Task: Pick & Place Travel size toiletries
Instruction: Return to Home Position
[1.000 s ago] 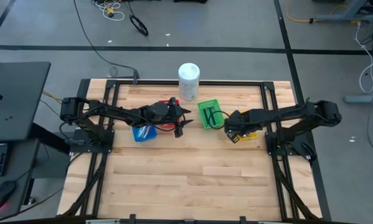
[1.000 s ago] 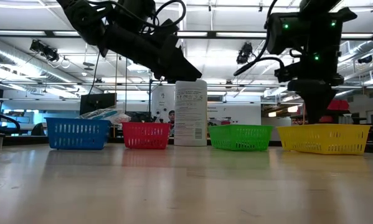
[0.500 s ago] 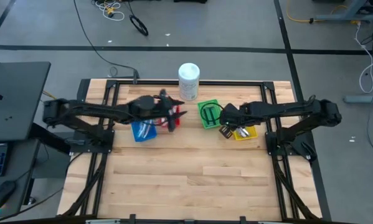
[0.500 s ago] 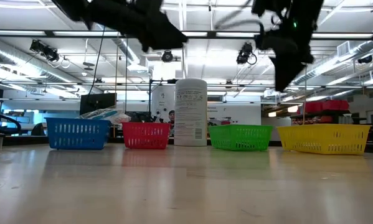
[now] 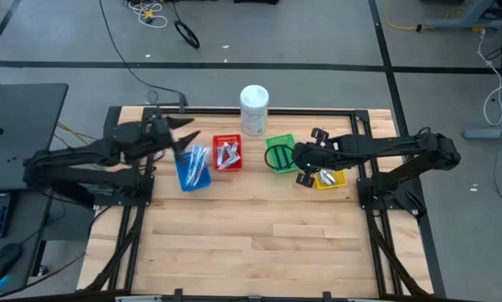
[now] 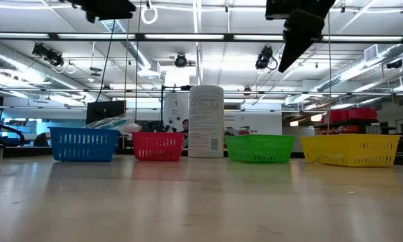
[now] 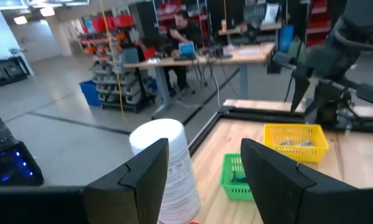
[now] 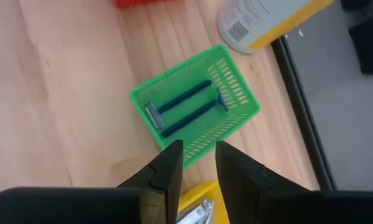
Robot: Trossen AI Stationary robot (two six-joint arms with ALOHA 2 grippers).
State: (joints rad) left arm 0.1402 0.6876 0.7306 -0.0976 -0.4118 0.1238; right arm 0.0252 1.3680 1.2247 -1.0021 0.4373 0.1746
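A pale wooden worktop [image 5: 259, 243] carries four small plastic mesh baskets in a row along its back edge. A tall white cylindrical tub [image 6: 206, 121] stands at the middle of that edge. The blue basket [image 6: 83, 146] holds slim blue-and-white toothbrushes [image 5: 196, 165]. The red basket [image 6: 157, 146] holds small white toothpaste tubes [image 5: 227, 155]. Two dark blue razors [image 8: 180, 98] lie side by side in the green basket [image 6: 260, 148], and silvery metal pieces [image 8: 195, 213] lie in the yellow basket [image 6: 349, 149].

The left pincer [image 7: 205, 149] hangs high near the back left corner, just beside the blue basket, its fingers wide apart and empty. The right pincer [image 8: 198, 155] hangs above the green and yellow baskets, fingers slightly apart, holding nothing.
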